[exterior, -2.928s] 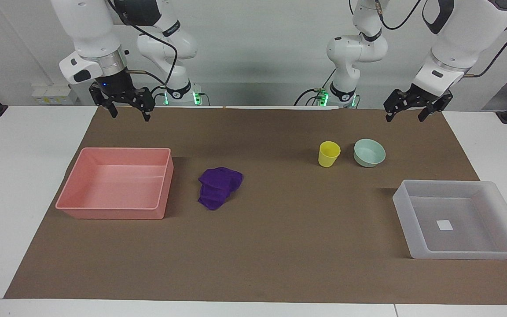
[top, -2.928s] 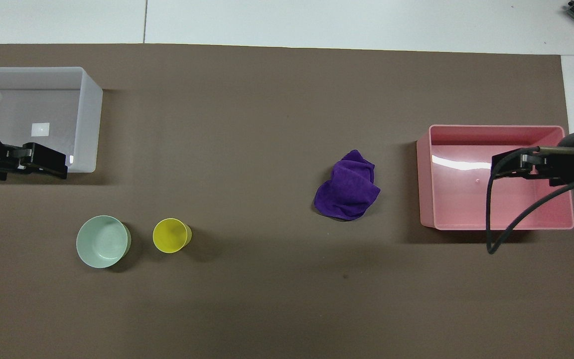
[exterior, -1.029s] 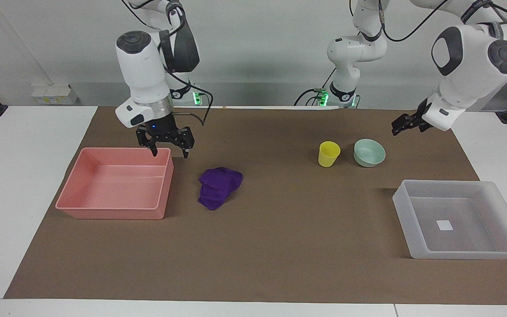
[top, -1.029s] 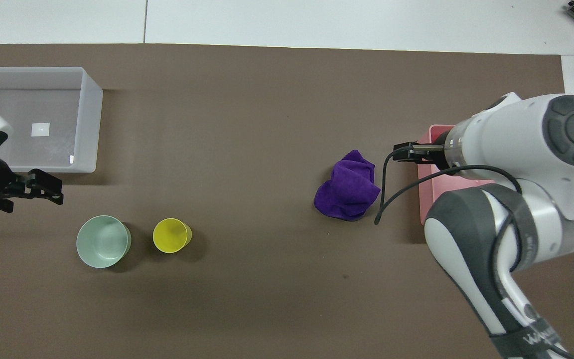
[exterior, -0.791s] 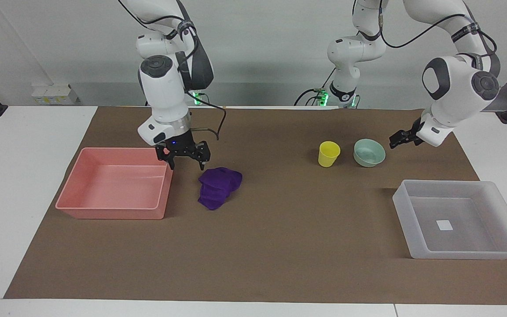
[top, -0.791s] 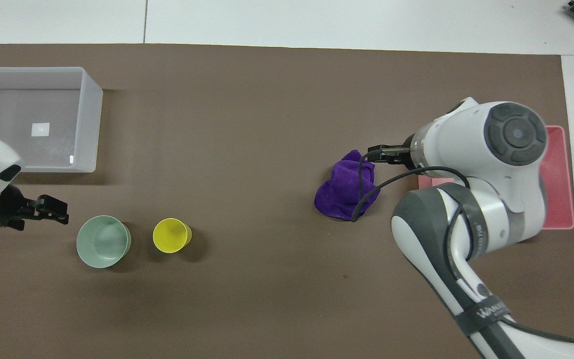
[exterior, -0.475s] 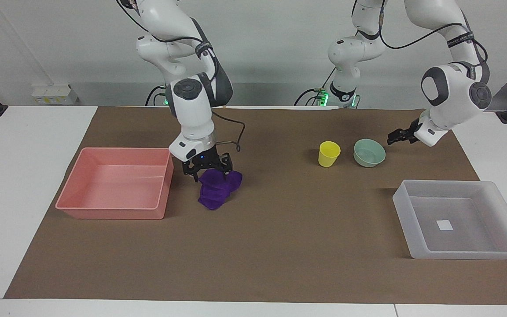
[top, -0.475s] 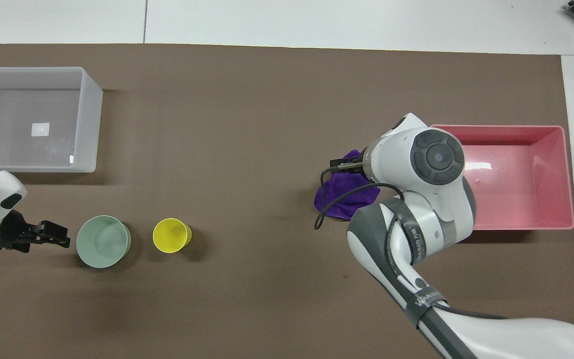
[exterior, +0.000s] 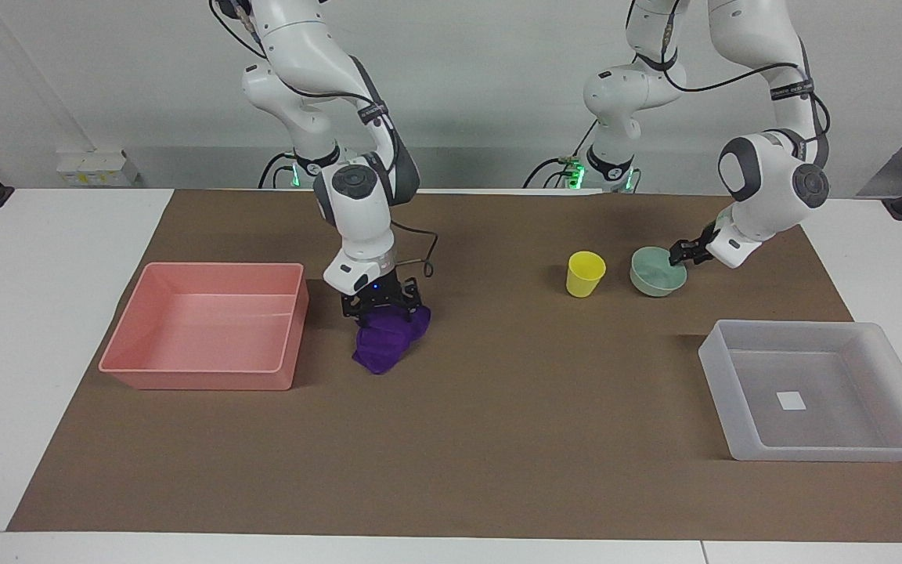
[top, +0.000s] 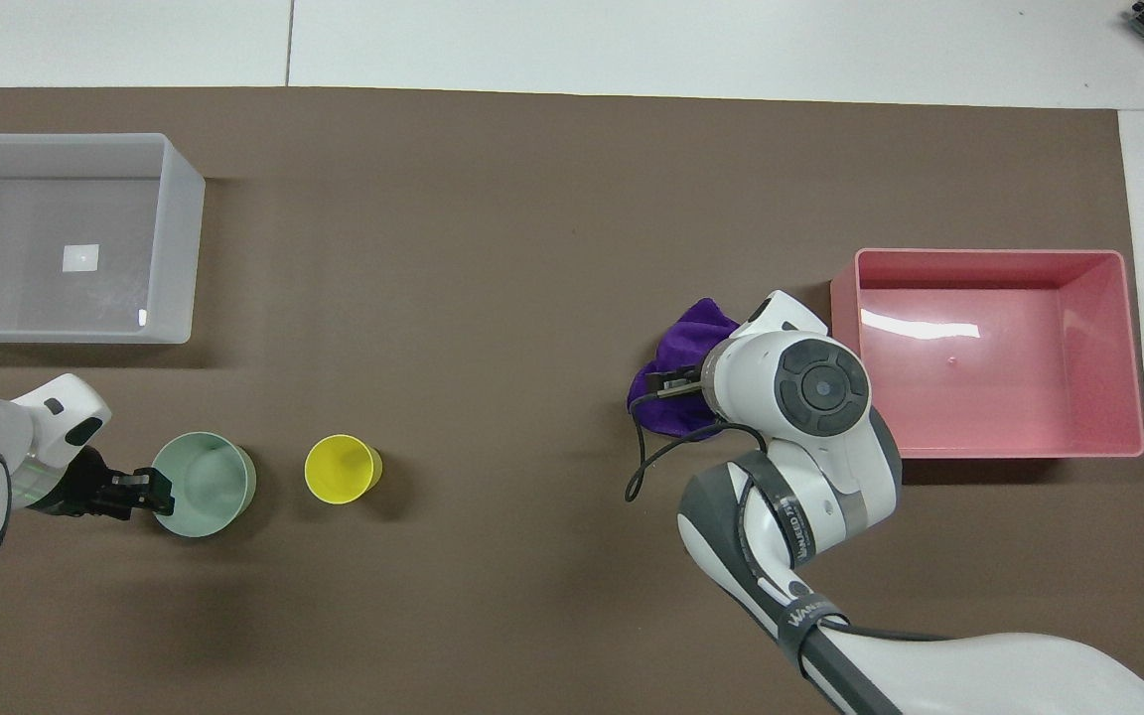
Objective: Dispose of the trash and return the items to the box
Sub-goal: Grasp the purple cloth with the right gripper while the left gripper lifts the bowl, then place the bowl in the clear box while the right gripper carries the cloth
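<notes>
While both arms reach, one cloth (exterior: 385, 342), one cup (exterior: 585, 274), one bowl (exterior: 654, 274), two tubs.

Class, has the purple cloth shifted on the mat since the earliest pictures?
No. The purple cloth lies beside the pink tub as before; the right gripper now presses on it.

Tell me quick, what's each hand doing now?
Left hand: at the green bowl's rim; open or closed cannot be told.
Right hand: open, down on the purple cloth.

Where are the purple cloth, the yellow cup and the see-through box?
purple cloth (exterior: 382, 350), facing view, its lower folds.
yellow cup (exterior: 585, 275), facing view, its side wall.
see-through box (top: 178, 248), overhead view, its side wall.
</notes>
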You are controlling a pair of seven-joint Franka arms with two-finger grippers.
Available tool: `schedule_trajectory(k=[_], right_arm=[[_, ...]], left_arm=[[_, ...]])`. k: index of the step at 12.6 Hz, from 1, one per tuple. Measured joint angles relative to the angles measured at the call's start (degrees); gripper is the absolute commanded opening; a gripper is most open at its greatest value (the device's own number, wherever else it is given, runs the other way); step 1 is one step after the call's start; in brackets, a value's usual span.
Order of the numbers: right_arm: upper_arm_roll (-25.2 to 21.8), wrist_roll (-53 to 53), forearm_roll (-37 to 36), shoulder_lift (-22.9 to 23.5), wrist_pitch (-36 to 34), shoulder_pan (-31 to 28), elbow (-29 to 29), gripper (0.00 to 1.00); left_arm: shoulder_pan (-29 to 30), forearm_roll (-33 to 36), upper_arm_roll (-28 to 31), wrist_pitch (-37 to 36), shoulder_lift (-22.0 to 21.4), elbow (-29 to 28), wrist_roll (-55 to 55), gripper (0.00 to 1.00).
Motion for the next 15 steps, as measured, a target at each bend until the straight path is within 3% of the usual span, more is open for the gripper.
schedule_trajectory(k=[1,2,3,4,5,7,10,13,15], right_arm=[[0.0,-0.6,0.0,0.0,2.6,0.0,-1.7,1.0],[0.0,-0.8,-0.1,0.1,3.9,0.0,-2.8,0.82],[0.0,-1.1,-0.6,0.0,4.4,0.0,-3.2,0.4],[0.0,-1.3,-2.0,0.0,4.5,0.0,-3.2,0.18],[0.0,-1.3,-3.7,0.0,4.7,0.0,-3.2,0.05],[0.0,-1.3,-5.1,-0.1,5.1,0.0,-3.2,0.04],[0.0,-1.2,-5.1,-0.5,5.3,0.0,-3.2,0.0],[-0.1,-0.1,-5.1,-0.9,4.7,0.0,-2.6,0.0],[-0.1,0.3,-5.1,-2.3,0.1,0.0,-0.7,0.0]], left_arm=[[-0.2,0.0,0.0,0.0,0.0,0.0,0.0,0.0],[-0.4,0.0,0.0,-0.1,0.0,0.1,0.0,0.0],[-0.6,-0.1,0.0,-0.2,0.0,0.3,0.0,0.0],[-0.7,-0.3,0.0,-1.9,-0.1,1.3,0.0,0.0],[-0.7,-0.4,0.0,-4.6,-0.1,3.4,0.0,0.0],[-0.6,-0.4,0.3,-13.5,0.2,10.9,0.0,0.0],[-0.3,-0.4,0.7,-25.8,3.1,26.9,-0.1,0.0],[2.5,-0.4,0.8,-27.6,10.0,42.2,-0.1,0.0],[4.8,-0.4,1.0,-23.9,17.6,50.0,0.1,0.0]])
